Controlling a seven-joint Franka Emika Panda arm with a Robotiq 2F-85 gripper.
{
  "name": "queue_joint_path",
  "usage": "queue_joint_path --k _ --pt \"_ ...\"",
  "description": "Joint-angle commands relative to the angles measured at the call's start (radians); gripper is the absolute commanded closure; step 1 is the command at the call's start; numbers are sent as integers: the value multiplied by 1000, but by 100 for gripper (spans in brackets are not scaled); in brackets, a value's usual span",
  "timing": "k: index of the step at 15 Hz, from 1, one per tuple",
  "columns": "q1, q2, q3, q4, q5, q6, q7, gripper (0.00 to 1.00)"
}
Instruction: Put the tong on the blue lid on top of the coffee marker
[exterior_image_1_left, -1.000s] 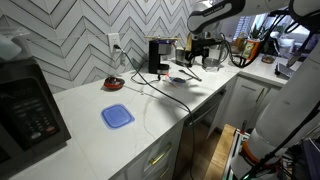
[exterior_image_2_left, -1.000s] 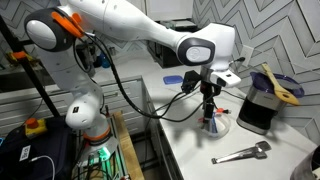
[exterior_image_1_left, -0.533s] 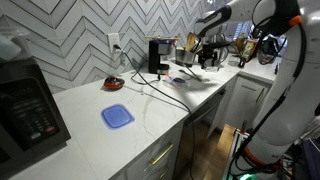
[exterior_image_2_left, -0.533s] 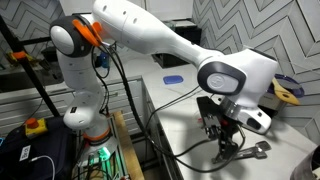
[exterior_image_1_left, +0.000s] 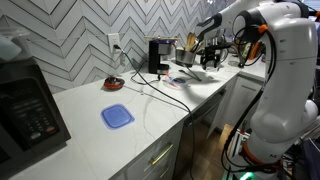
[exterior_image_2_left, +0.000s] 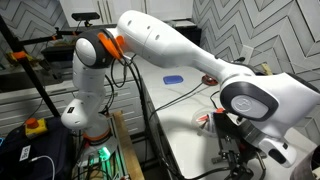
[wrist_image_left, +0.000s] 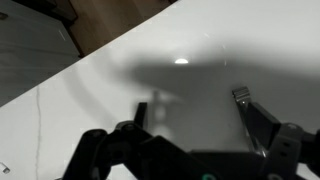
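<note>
The blue lid (exterior_image_1_left: 117, 116) lies flat on the white counter, far from the gripper; it also shows in an exterior view (exterior_image_2_left: 173, 79). The black coffee maker (exterior_image_1_left: 157, 55) stands upright by the tiled wall. My gripper (wrist_image_left: 192, 105) is open, with nothing between its fingers, the white counter and the tong below. It hangs low over the counter's end in both exterior views (exterior_image_1_left: 210, 62) (exterior_image_2_left: 238, 170). The tong is visible on the counter by the right finger.
A black microwave (exterior_image_1_left: 25, 105) stands at one end of the counter. A red object (exterior_image_1_left: 114, 83) and cables lie near the coffee maker. Jars and utensils (exterior_image_1_left: 245, 48) crowd the corner behind the gripper. The counter edge (wrist_image_left: 60, 75) drops to the floor.
The arm has swung along the counter towards the tong's place and come down low over it. The wrist and forearm now hide most of the tong in one exterior view. The blue lid has not moved.
</note>
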Motion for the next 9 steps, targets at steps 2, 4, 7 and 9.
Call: queue_joint_path --k 2,4,7,9 --pt "-94 48 64 73 72 -30 -247 0" --pt "-139 89 90 120 137 -44 -360 0" --pt "-193 132 136 180 195 -143 -482 0" --pt "-223 153 166 216 230 -224 -544 0"
